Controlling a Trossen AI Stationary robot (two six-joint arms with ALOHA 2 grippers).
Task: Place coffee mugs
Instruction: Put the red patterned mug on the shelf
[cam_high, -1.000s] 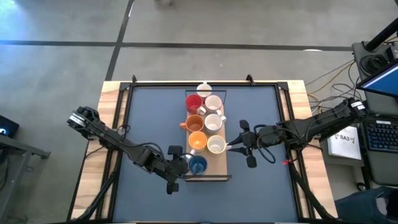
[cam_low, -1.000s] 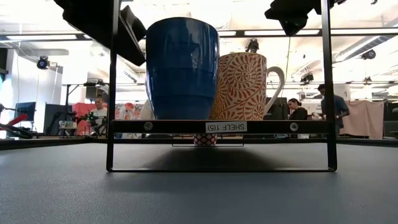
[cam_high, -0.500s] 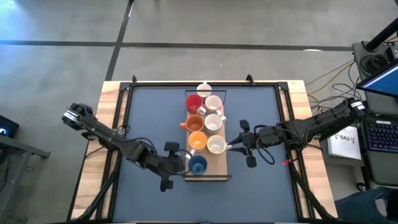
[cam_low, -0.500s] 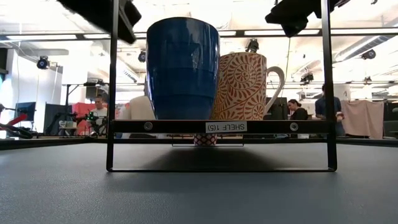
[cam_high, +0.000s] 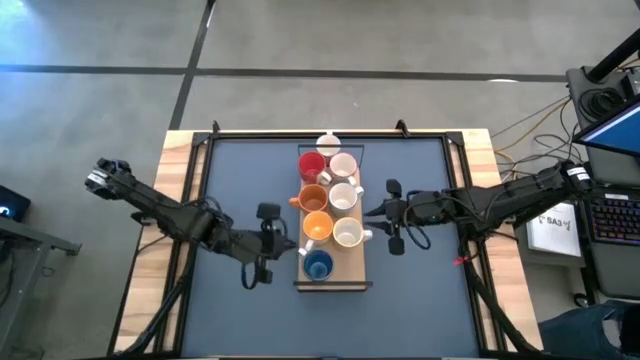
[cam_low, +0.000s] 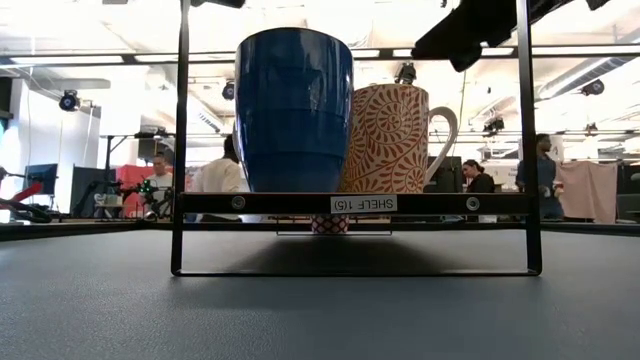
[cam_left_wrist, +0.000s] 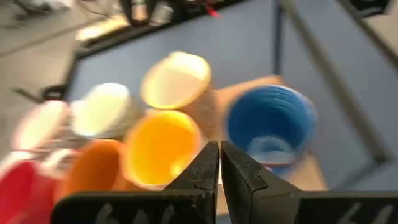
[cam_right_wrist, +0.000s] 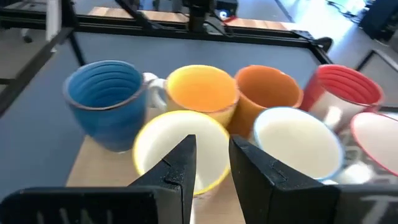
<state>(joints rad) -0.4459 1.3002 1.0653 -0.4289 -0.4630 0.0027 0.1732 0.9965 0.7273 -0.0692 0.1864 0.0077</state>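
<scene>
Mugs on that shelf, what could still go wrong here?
The blue mug stands at the shelf front edge, so a nudge might tip it off. The mugs are packed tight; the right tool, empty beside the cream mug, could knock that one into its neighbours. The left tool is shut and empty.

The high view looks straight down; the low view sits level at tabletop; both share the blue mug (cam_high: 318, 265) (cam_low: 293, 110).

Bright overhead light; mugs (cam_left_wrist: 161, 146) seemingly blurred (left wrist).
</scene>
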